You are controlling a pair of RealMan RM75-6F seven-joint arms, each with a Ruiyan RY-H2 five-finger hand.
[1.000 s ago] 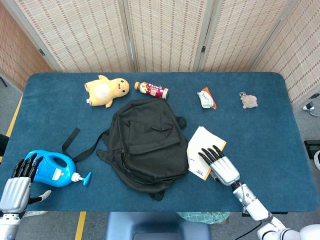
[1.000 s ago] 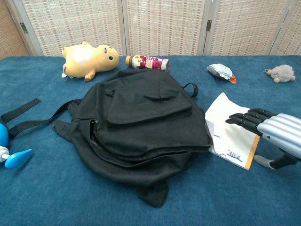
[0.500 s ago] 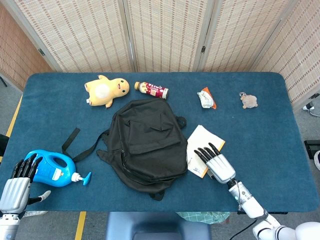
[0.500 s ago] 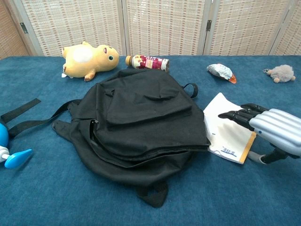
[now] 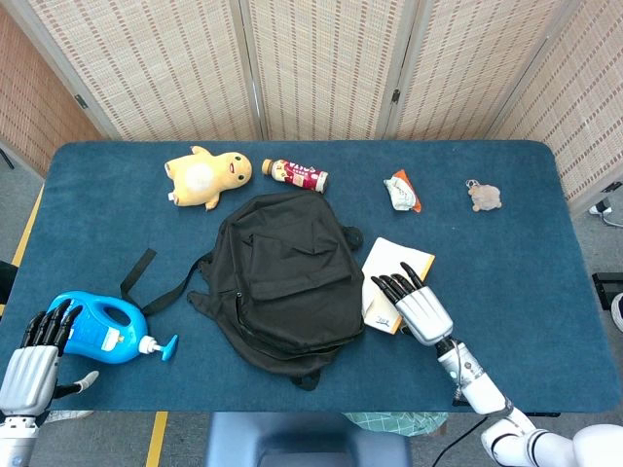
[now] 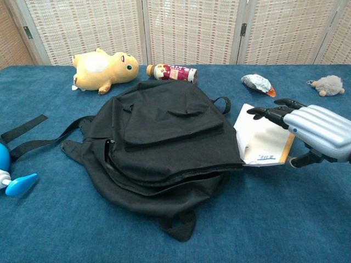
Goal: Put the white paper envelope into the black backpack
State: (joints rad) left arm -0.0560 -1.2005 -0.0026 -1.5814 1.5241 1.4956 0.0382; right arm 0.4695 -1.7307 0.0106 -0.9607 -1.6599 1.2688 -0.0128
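Note:
The black backpack (image 5: 287, 277) lies flat in the middle of the blue table, also in the chest view (image 6: 164, 137). Its zip line runs along the near left side; I cannot tell whether it is open. The white paper envelope (image 5: 387, 265) touches the backpack's right edge, its near end raised and tilted (image 6: 262, 141). My right hand (image 5: 414, 304) is still open at it, fingers spread above and thumb at its right edge. My left hand (image 5: 34, 358) hovers with fingers apart at the table's near left corner, holding nothing.
A blue pump bottle (image 5: 102, 328) lies beside the left hand. At the back are a yellow plush (image 5: 206, 177), a small drink bottle (image 5: 297, 174), a snack packet (image 5: 402, 190) and a small plush keychain (image 5: 484, 197). A backpack strap (image 5: 139, 272) trails left.
My right hand has drawn the envelope leftward and away from me, up to the backpack's right edge, lifting its near end. The left hand has stayed put.

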